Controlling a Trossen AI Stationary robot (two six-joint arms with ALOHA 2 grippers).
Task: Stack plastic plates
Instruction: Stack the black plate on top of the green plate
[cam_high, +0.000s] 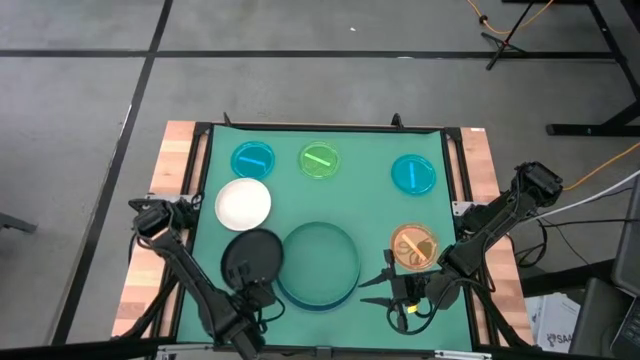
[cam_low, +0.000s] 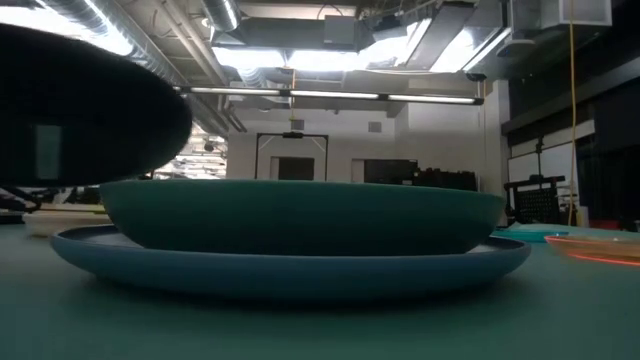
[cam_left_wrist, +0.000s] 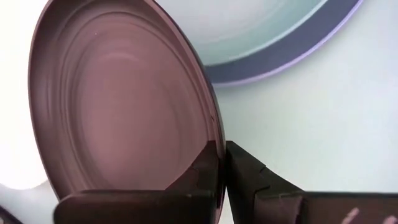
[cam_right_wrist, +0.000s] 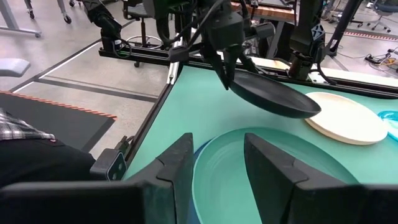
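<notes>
The black plate (cam_high: 252, 256) is lifted off the green mat at the table's near left, with my left gripper (cam_high: 256, 291) shut on it. It floats tilted in the right wrist view (cam_right_wrist: 273, 94) and fills the low view's upper left (cam_low: 80, 100). The teal plate (cam_high: 320, 262) sits nested in the light-blue plate (cam_low: 300, 262) at near centre. My right gripper (cam_high: 374, 288) is open, level at the teal plate's right edge (cam_right_wrist: 261, 168), touching nothing. The white plate (cam_high: 243, 203), two small blue plates (cam_high: 252, 159) (cam_high: 413, 173), a green one (cam_high: 319, 160) and an orange one (cam_high: 414, 247) lie flat on the mat. My left gripper pinches the black plate's rim on its near side (cam_left_wrist: 217, 146), one finger (cam_left_wrist: 193, 177) on the inner face and one (cam_left_wrist: 252, 174) on the outer face. It comes from the table's near side. The plate is lifted clear and tilted, its far edge lower (cam_right_wrist: 305, 111).
The mat (cam_high: 370, 210) lies in a dark frame with wooden table edges (cam_high: 170, 160) at both sides. The orange plate is just beyond my right gripper. Open mat lies at the centre, between the far row of small plates and the large stack.
</notes>
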